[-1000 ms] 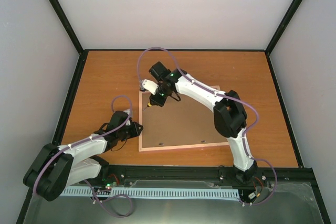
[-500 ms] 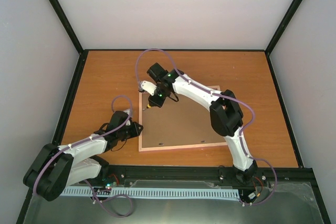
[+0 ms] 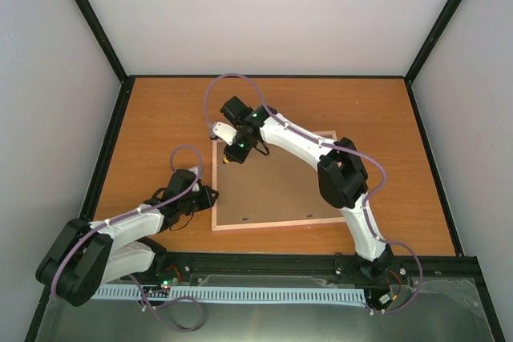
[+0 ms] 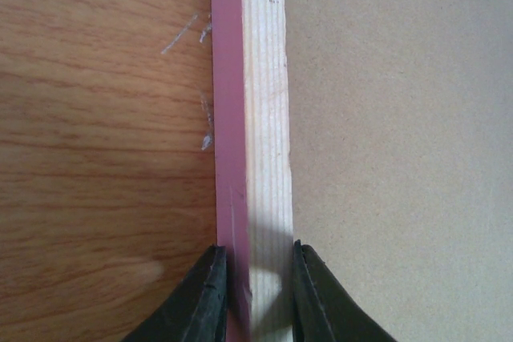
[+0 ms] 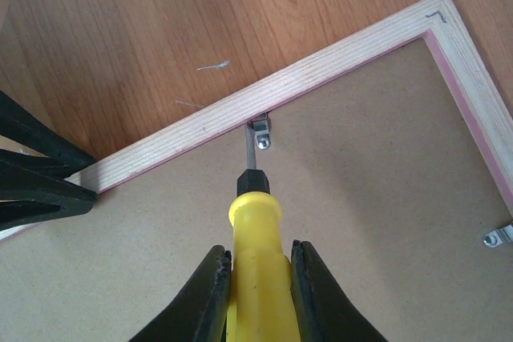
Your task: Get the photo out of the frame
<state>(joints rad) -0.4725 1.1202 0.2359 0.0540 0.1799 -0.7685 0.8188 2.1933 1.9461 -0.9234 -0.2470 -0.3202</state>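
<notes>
The frame (image 3: 272, 198) lies face down on the table, its brown backing board up, with a pale wood and pink border (image 4: 248, 118). The photo is hidden under the board. My left gripper (image 3: 210, 196) is shut on the frame's left edge; its fingers (image 4: 200, 298) pinch the border (image 4: 260, 198). My right gripper (image 3: 232, 156) is shut on a yellow-handled screwdriver (image 5: 255, 262), whose tip touches a small metal clip (image 5: 261, 134) on the frame's left border (image 5: 200, 126), near the far-left corner.
Another metal clip (image 5: 498, 236) sits on the far border. Two small fittings (image 3: 244, 219) show near the frame's near edge. Black rails run along the table's edges and white walls stand beyond them.
My right gripper with the screwdriver has barely moved. The left arm and the frame have not moved.
</notes>
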